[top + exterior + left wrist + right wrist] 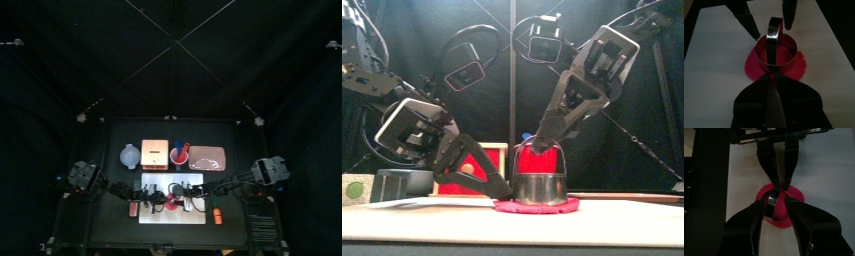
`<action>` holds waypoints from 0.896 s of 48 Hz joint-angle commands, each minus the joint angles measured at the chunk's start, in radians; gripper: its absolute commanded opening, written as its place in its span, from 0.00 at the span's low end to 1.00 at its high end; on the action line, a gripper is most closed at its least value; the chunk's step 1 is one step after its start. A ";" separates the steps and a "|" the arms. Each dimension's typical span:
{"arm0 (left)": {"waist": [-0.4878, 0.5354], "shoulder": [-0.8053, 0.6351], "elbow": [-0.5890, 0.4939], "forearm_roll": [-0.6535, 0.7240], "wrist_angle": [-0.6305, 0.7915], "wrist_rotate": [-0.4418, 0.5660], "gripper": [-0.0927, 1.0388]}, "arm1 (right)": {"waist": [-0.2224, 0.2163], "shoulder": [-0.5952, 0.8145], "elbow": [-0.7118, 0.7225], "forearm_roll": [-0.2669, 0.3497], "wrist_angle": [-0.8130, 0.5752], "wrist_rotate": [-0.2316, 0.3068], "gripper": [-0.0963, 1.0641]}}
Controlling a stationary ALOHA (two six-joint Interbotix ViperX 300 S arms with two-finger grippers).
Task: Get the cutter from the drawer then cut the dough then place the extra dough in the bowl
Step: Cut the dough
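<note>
- We judge the cutting step to be in hand. The cutter [540,187] stands upright at the centre of the front view, pressed down on the pink-red dough [536,208], which shows as a flat rim around its base.
- Both sit on the white cutting board [711,50], in the lower middle of the top view.
- The right gripper [778,197] comes down from the upper right of the front view to the top of the cutter's wire handle. Whether it clamps the handle or only straddles it, we cannot tell.
- The left gripper [769,85] reaches in low from the left. Its jaws are about half open, and the tips are at the dough's rim just beside the cutter's wall. We cannot tell whether any dough is caught between them.
- The next move, as we read it, is to lift the cutter straight up so the cut disc stays on the board. The outer rim of dough then has to be peeled away and carried off. Dough sticking inside the cutter is the risk.
- The blue-grey bowl [128,155] stands above and left of the board in the top view, well apart from the dough. We see no dough in it, though it is too small there to be sure.
- The wooden box [154,155] stands just right of the bowl. We cannot tell whether its drawer is open.
- Further right in the same row are the red cup [178,152] and the pink tray [207,157]. Their contents are too small to make out.
</note>
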 commanded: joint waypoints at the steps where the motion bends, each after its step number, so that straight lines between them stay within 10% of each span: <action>1: 0.003 -0.003 -0.015 -0.005 0.003 0.002 0.61 | 0.003 -0.012 -0.026 0.003 -0.002 0.000 0.66; 14: 0.003 -0.003 -0.011 -0.006 0.003 0.002 0.61 | 0.002 -0.012 -0.029 0.000 0.002 0.000 0.44; 43: 0.003 -0.006 0.002 -0.028 0.003 0.002 0.61 | -0.052 -0.285 0.084 -0.049 0.095 0.000 0.44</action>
